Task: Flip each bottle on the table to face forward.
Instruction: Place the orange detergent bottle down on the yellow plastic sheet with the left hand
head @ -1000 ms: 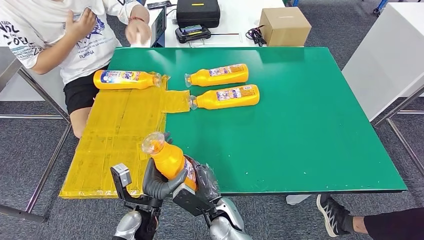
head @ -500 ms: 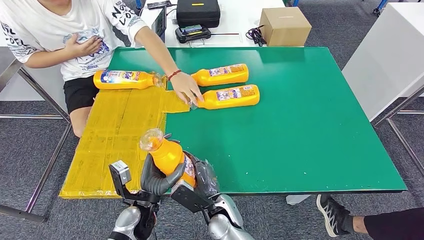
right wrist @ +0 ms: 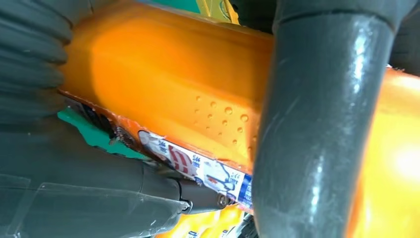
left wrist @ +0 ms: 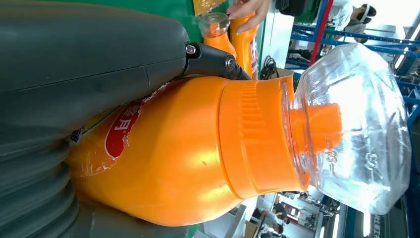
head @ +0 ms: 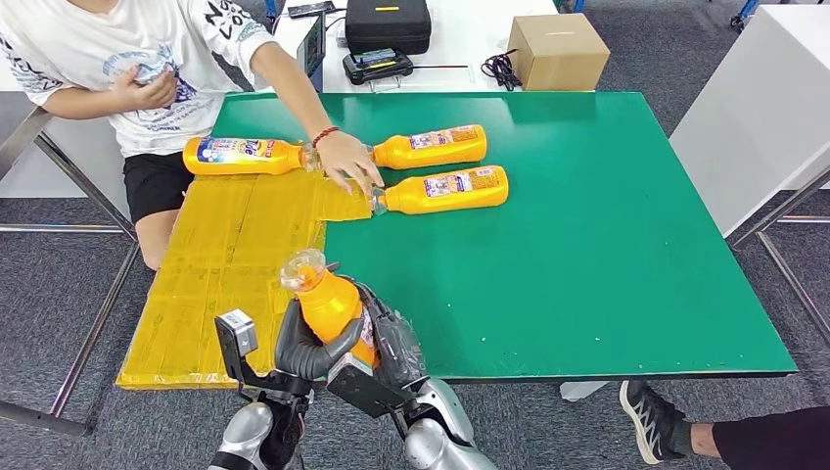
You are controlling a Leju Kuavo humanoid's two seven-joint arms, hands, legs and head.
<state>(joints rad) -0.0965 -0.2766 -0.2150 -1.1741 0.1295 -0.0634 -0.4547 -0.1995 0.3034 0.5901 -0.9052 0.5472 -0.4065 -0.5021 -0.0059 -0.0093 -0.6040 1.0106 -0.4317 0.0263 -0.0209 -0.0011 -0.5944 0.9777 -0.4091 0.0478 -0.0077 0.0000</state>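
Observation:
An orange bottle (head: 328, 305) with a clear cap is held tilted above the table's near edge, cap pointing away from me. My left hand (head: 301, 351) and my right hand (head: 387, 348) both grip its body; the left wrist view shows the bottle (left wrist: 198, 153) close against that hand (left wrist: 74, 59), the right wrist view shows the bottle (right wrist: 163, 84) under that hand's thumb (right wrist: 307, 129). Three more orange bottles lie on their sides farther off: one (head: 245, 155) on the yellow mat, two (head: 436, 147) (head: 448, 189) on the green table top (head: 587, 245).
A person sits at the table's far left, one hand (head: 345, 160) reaching to the caps of the two lying bottles. A yellow mat (head: 225, 264) covers the table's left part. Behind the table stand a black case (head: 388, 22) and a cardboard box (head: 558, 49).
The person's arm, which reached in half a second ago, has shifted slightly left over the bottle caps. The held bottle has stayed about where it was in my hands.

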